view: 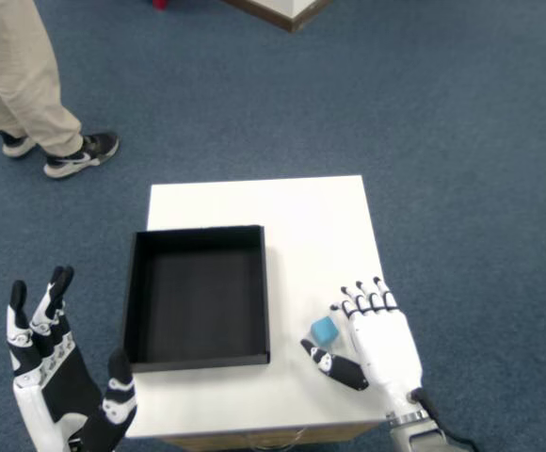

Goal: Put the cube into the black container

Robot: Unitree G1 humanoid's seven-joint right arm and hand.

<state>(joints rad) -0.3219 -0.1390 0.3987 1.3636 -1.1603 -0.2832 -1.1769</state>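
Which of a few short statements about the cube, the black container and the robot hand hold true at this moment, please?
1. The blue cube lies inside the black container. False: it sits on the white table, to the right of the container.
2. The black container holds nothing. True.
3. The right robot hand has lifted the cube off the table. False: the cube rests on the table between the thumb and the fingers, and the hand is open around it.
4. The left robot hand hangs off the table's near left corner, fingers spread. True.
5. A person's legs stand on the carpet at the upper left. True.
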